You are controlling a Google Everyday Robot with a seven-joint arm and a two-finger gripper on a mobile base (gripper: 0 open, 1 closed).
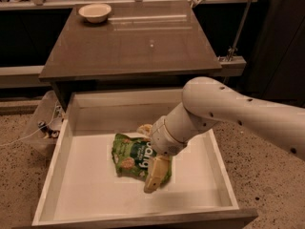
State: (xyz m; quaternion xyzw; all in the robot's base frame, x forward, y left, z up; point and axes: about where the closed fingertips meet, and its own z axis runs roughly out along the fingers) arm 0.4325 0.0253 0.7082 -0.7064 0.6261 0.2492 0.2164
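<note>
A green snack bag (131, 157) lies crumpled in the middle of an open white drawer (81, 185). My gripper (155, 175) reaches down into the drawer from the right on a thick white arm (224, 109). It rests against the bag's right end and covers that part of it. My gripper's other finger (144, 128) peeks out just behind the bag, partly hidden by my wrist.
The drawer is pulled out from under a brown table (133, 39). A white bowl (95, 11) stands at the table's far left corner. A clear bag with cables (45, 125) sits on the speckled floor left of the drawer.
</note>
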